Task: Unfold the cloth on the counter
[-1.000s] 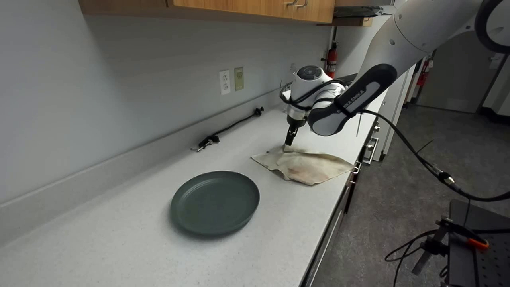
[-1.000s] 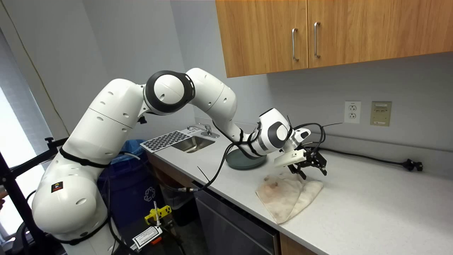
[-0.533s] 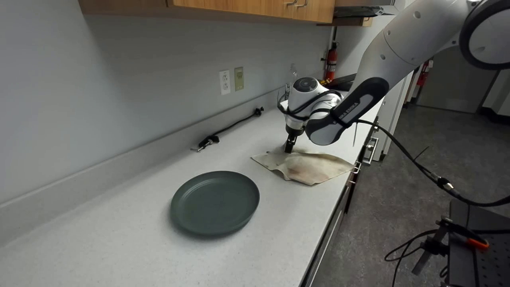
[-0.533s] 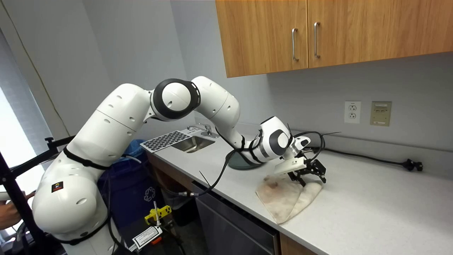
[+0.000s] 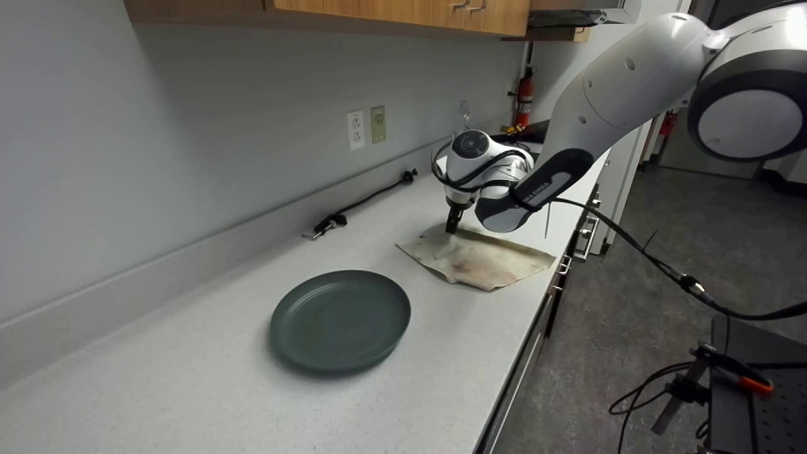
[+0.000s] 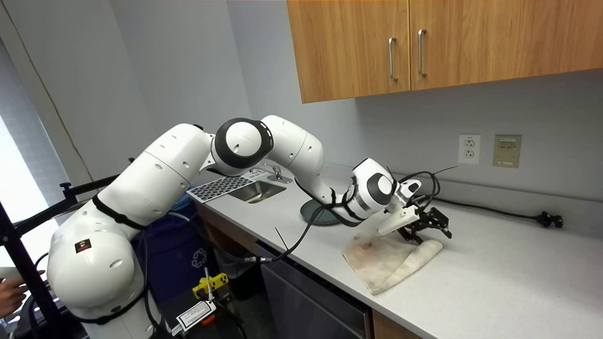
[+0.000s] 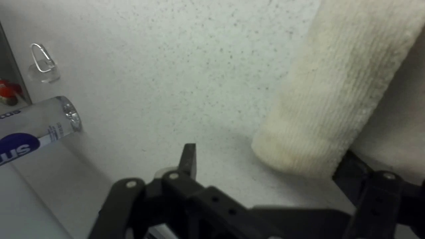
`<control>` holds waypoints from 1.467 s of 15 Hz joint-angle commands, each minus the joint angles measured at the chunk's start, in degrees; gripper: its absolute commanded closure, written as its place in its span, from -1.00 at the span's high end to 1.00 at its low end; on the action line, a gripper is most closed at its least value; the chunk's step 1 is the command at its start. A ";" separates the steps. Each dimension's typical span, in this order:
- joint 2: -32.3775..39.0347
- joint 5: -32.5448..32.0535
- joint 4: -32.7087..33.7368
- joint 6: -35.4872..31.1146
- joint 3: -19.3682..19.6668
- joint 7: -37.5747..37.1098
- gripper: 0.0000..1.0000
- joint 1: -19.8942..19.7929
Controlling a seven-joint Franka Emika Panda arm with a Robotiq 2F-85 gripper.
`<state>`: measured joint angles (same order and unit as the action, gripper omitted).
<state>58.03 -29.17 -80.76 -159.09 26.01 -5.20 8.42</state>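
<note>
The cream, stained cloth (image 5: 485, 258) lies on the counter (image 5: 416, 353) with one side folded over, and shows in both exterior views (image 6: 377, 263). In the wrist view its rounded fold (image 7: 318, 109) stands a little off the counter between the two fingers. My gripper (image 7: 269, 161) is open, its fingers wide apart. The right finger (image 7: 350, 172) reaches in behind the fold's edge, its tip partly hidden by cloth. The left finger (image 7: 189, 157) is over bare counter, apart from the cloth. In an exterior view the gripper (image 6: 432, 237) is low at the cloth's folded edge.
A dark green plate (image 5: 340, 321) lies near the cloth. A black cable with a clamp (image 5: 372, 202) lies along the wall. A clear bottle (image 7: 36, 127) shows in the wrist view. A wooden cabinet (image 6: 353, 47) hangs above; a sink (image 6: 256, 191) is farther along.
The gripper has come down to the cloth and then moved toward the wall and away from the plate. The cloth's folded edge has shifted the same way and stands more open.
</note>
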 commanded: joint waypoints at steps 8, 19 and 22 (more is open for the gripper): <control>7.63 -0.62 7.66 1.59 7.95 -7.04 1.00 2.46; -2.04 0.53 -2.67 -2.00 5.68 -5.28 1.00 1.42; -3.73 0.15 -4.12 -1.96 9.54 -7.33 1.00 2.40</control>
<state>60.30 -27.94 -78.49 -159.80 32.93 -11.42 9.91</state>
